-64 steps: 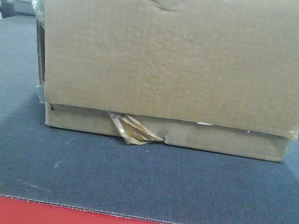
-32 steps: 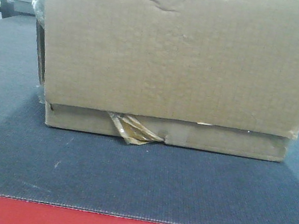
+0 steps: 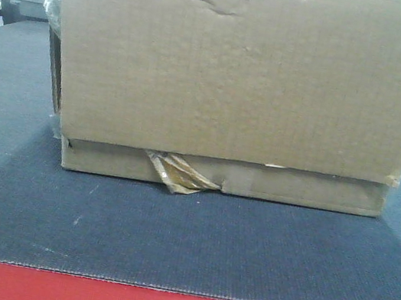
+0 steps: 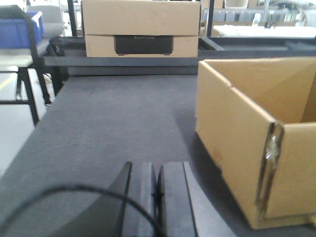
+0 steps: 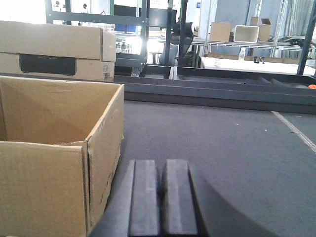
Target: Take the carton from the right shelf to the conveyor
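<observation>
carton (image 3: 239, 87) sits on conveyor (image 3: 169, 241), just behind its red edge, no shift vs 1 s ago | L gripper (image 4: 157, 190) left of carton, fingers together, empty | R gripper (image 5: 161, 195) right of carton, same | placement looks done

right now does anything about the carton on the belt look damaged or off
Yes. The carton on the conveyor is worn: a creased tear near the top of its front face, and crumpled tape peeling out of the seam low on the front. The wrist views show it open on top. It sits flat and square on the belt.
</observation>
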